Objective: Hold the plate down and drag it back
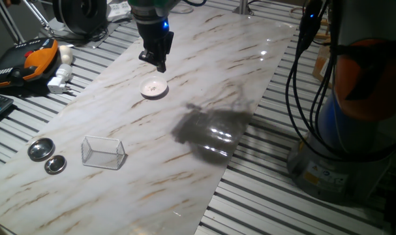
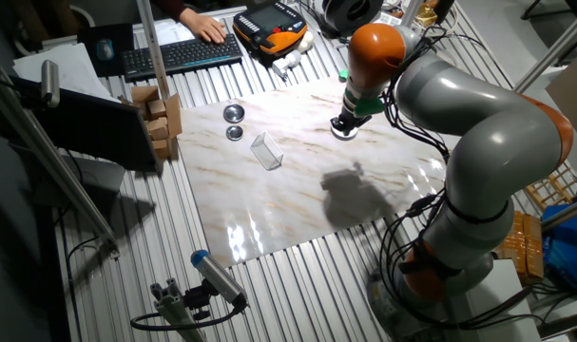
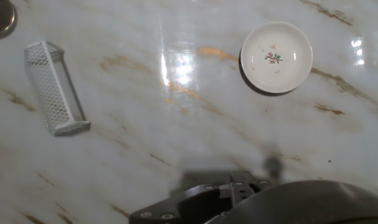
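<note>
Arm over the marble table (image 1: pixel 204 72); plate (image 1: pixel 154 88) lies flat, nothing touching it.

The fingers (image 1: pixel 160 63) hang well above the plate's far edge in one fixed view, tips close together with nothing between them; whether they are fully closed I cannot tell. In the other fixed view the plate (image 2: pixel 344 131) shows only as a pale sliver beneath the fingers (image 2: pixel 342 123). Hand view: plate (image 3: pixel 276 57) upper right, round, white, small red-green motif at centre, upright on the table (image 3: pixel 176 124). Wire-mesh box (image 1: pixel 103 152) sits well apart from the plate toward the near end, two round metal lids (image 1: pixel 46 156) just beside it. Mesh box (image 3: pixel 55 87) lies at left in the hand view.
</note>
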Motion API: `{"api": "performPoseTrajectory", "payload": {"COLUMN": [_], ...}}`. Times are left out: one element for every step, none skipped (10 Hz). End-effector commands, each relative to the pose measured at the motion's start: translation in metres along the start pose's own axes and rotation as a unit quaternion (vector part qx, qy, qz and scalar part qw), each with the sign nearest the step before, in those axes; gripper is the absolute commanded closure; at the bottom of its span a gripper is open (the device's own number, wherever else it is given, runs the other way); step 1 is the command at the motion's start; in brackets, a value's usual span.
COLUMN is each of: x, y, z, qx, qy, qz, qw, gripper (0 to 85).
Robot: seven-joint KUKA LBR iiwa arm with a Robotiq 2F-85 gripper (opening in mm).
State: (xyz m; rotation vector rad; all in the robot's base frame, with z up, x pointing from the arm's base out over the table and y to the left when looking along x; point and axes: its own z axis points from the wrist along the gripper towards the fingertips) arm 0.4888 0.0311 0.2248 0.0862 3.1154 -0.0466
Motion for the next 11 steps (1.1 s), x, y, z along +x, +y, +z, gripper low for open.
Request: {"api": "performPoseTrajectory", "payload": {"x": [0.0011, 0.0022, 0.0029, 0.0034, 0.0033, 0.0034, 0.0036, 0.0035, 0.0033, 0.0026, 0.0022], "y": [0.0003, 0.0007, 0.0015, 0.0021, 0.0021, 0.0024, 0.0027, 0.0028, 0.0029, 0.0036, 0.0034], "z": [-0.0012, -0.0021, -0.0019, -0.0019, -0.0019, -0.0016, -0.0015, -0.0015, -0.0013, -0.0006, -0.0003], "qx": [-0.001, -0.001, -0.001, 0.002, 0.002, 0.002, 0.003, 0.005, 0.005, 0.004, 0.008], "qy": [0.001, 0.003, 0.004, 0.002, 0.002, 0.002, 0.002, 0.000, -0.001, -0.002, -0.004], "qz": [0.000, 0.000, 0.000, 0.000, 0.000, 0.000, -0.001, -0.001, -0.001, -0.001, 0.000], "qw": [1.0000, 1.0000, 1.0000, 1.0000, 1.0000, 1.0000, 1.0000, 1.0000, 1.0000, 1.0000, 1.0000], "gripper": [85.0, 85.0, 85.0, 85.0, 85.0, 85.0, 85.0, 85.0, 85.0, 85.0, 85.0]}}
